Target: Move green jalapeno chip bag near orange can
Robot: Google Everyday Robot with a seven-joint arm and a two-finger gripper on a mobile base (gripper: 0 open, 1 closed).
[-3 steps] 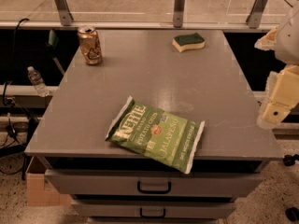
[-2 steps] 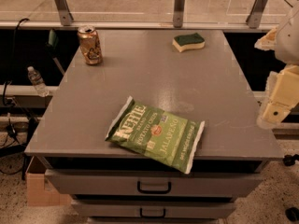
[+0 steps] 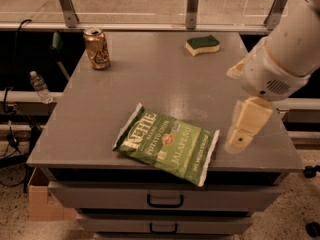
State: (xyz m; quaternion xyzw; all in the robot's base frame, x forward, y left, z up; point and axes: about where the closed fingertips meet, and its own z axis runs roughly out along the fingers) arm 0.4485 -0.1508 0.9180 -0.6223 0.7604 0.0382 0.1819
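The green jalapeno chip bag point(image 3: 167, 143) lies flat near the front edge of the grey table point(image 3: 150, 84), label up. The orange can point(image 3: 96, 48) stands upright at the table's back left corner. My gripper point(image 3: 245, 129) hangs from the white arm over the table's right side, to the right of the bag and apart from it. It holds nothing that I can see.
A green and yellow sponge point(image 3: 202, 45) lies at the back right of the table. Drawers point(image 3: 165, 200) sit under the front edge. A plastic bottle point(image 3: 40, 87) and cables are off to the left. A metal rail runs behind the table.
My arm and gripper have moved left, from beyond the table's right edge to over its right side. The bag, can and sponge have not moved.
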